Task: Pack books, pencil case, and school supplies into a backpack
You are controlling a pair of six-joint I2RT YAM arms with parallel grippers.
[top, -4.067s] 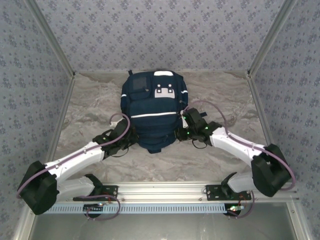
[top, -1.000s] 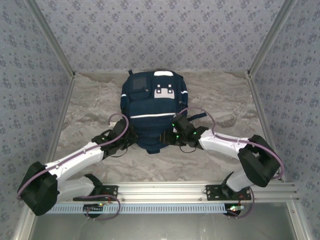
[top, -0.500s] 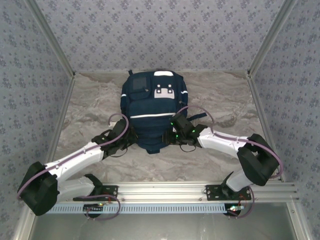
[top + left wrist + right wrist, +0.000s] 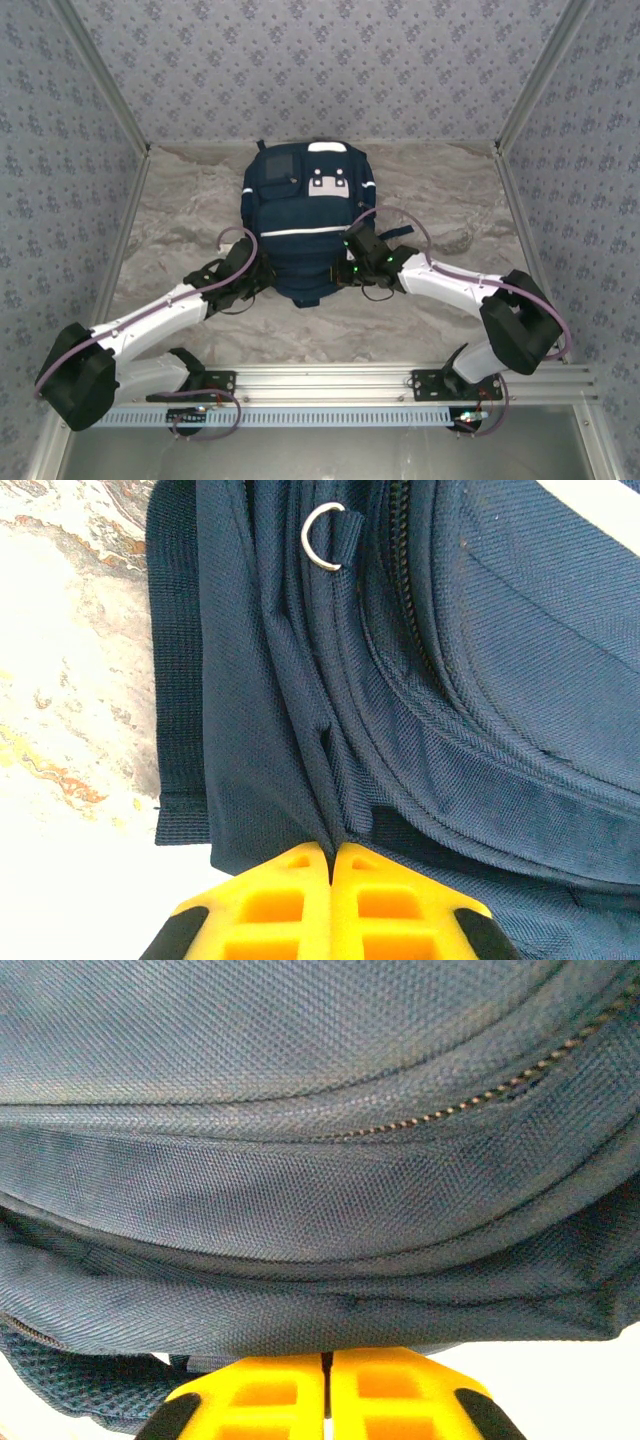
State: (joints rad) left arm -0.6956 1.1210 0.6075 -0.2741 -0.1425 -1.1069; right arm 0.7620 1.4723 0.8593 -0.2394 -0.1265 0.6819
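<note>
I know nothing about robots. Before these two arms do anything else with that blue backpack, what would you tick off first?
1. The left jaws are shut on a fold of the backpack: ok.
2. The right jaws are shut at the backpack's lower edge: ok.
3. Fabric is really caught between the right jaws: cannot tell.
4. The backpack lies flat on the table, front up: ok.
5. The zipper is open for packing: not ok, the stretch seen is closed.
6. The books and supplies are inside: cannot tell.
</note>
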